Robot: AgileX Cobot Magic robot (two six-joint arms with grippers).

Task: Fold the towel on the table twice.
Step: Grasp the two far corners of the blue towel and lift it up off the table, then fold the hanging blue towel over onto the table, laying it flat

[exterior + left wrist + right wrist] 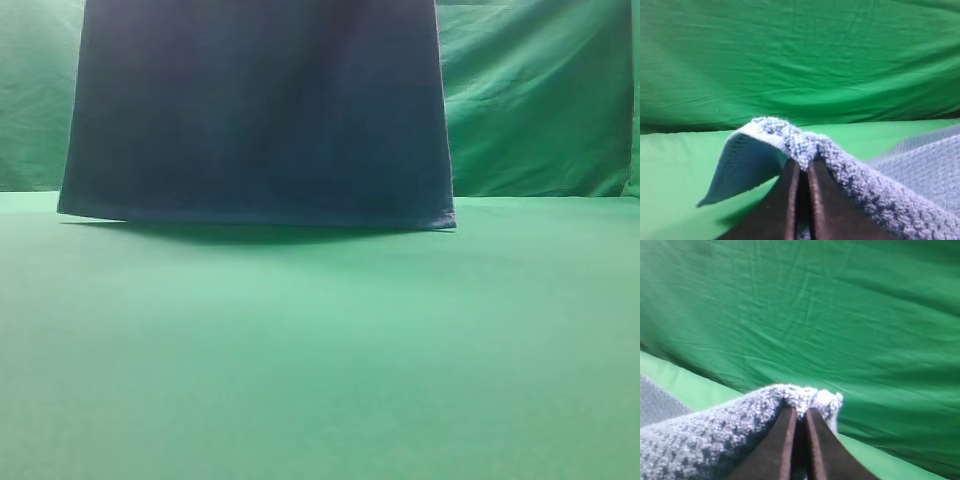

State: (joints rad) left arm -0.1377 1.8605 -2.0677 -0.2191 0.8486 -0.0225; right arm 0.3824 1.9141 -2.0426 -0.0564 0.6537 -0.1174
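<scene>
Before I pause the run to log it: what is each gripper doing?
Left gripper: shut on the towel.
Right gripper: shut on the towel.

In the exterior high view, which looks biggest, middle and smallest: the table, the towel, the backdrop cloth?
1. Table: fills the most of the picture.
2. Towel: hangs in front, close to the camera, so it may look bigger than it is.
3. Backdrop cloth: mostly hidden behind the towel.

A smooth green bench point(320, 360); the towel's point(260, 110) lower edge hangs near its far part.
</scene>
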